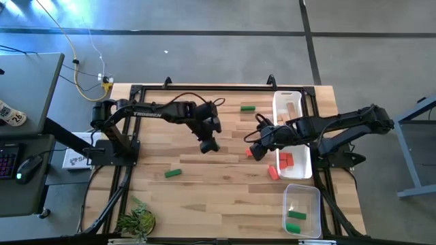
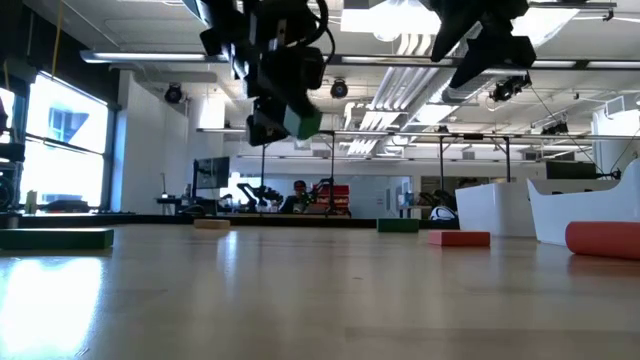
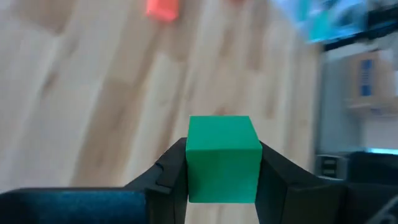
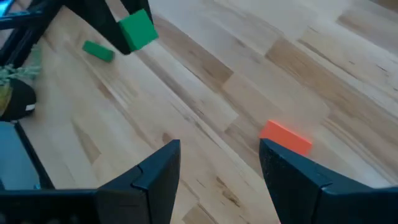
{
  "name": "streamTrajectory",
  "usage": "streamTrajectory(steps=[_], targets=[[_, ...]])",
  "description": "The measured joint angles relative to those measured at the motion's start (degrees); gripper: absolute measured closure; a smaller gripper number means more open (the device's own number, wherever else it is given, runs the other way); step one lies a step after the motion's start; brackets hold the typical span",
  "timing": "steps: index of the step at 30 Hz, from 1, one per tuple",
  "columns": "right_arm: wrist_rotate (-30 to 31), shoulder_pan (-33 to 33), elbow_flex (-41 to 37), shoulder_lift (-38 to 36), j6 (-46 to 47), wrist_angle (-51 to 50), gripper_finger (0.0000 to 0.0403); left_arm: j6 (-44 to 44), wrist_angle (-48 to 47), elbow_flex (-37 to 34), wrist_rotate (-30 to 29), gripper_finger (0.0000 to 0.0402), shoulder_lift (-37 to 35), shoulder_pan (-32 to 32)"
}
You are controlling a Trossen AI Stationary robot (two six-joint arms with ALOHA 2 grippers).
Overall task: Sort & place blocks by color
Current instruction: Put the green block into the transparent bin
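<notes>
I have the left tool [image 1: 209, 145] up off the bench [image 1: 204, 190] near its middle, its fingers closed on a green cube [image 3: 222, 158]; the low view shows the cube hanging well clear of the surface. The right tool [image 1: 257, 139] sits just toward the bench's right side from it, also raised, its fingers partly open with nothing between them. Below it a red block [image 4: 285, 137] lies flat on the wood.

1 green bar [image 1: 173, 173] lies toward the left half of the bench, and another green bar [image 1: 247, 107] lies near the far edge. A white tray [image 1: 281, 105] against the right edge holds tan blocks [image 1: 291, 109] and 3 red blocks [image 1: 285, 160], with 1 more red block [image 1: 273, 172] on the bench just beside it. A clear tray [image 1: 301, 192] at the near right corner holds 2 green blocks [image 1: 296, 215].
</notes>
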Motion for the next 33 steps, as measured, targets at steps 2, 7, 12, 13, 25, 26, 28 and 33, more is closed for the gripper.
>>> streamTrajectory(steps=[2, 7, 12, 13, 25, 26, 28, 33], targets=[[-0.06, 0.00, 0.00, 0.00, -1.39, 1.18, 0.0199, -1.09, 2.30, 0.16, 3.53, 0.0298, 0.00, 0.60], [-0.15, -0.12, -0.02, 0.00, -4.23, 5.61, 0.0199, -6.30, 8.01, 0.16, 13.27, 0.0298, 0.00, 2.11], [0.38, -0.44, -0.02, 0.00, -8.53, 12.28, 0.0199, -14.26, 16.27, 0.16, 24.96, 0.0298, 0.00, 3.73], [0.94, -0.44, -0.02, 0.00, -10.35, 14.00, 0.0199, -16.02, 18.09, 0.16, 26.89, 0.0298, 0.00, 4.02], [6.19, 0.20, -0.02, 0.00, -36.06, 21.72, 0.0199, -34.66, 36.05, 0.16, 30.39, 0.0298, 0.00, 4.94], [6.96, 0.47, -0.02, 0.00, -37.72, 21.70, 0.0199, -35.60, 36.68, 0.16, 29.20, 0.0298, 0.00, 4.94], [8.83, 1.04, -0.02, 0.00, -41.17, 21.71, 0.0199, -37.22, 37.92, 0.16, 26.71, 0.0298, 0.00, 4.96], [12.43, 2.49, -0.02, 0.00, -48.31, 21.70, 0.0199, -39.50, 39.50, 0.16, 22.35, 0.0298, -0.02, 4.94]])
